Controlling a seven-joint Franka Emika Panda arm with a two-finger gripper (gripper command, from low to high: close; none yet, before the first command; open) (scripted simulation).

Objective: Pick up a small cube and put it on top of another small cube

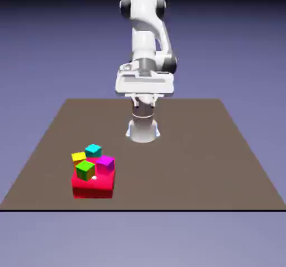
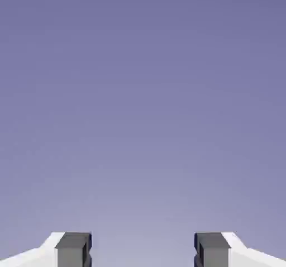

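Gripper (image 2: 143, 252) is seen spread and empty, well apart from the cyan cube (image 1: 93, 149), which lies at the back edge of a red block (image 1: 93, 186); judged light, rigid and smooth, the cube is best pinched across opposite flat faces.

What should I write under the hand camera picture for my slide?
Open gripper, nothing between its two grey fingertips, facing only plain blue-violet backdrop.

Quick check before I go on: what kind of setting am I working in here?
Most likely a rendered simulation, not a real room: a flat brown table before a plain blue-violet backdrop, with a white arm and flat-coloured blocks, including a cyan cube at the back edge of a red block.
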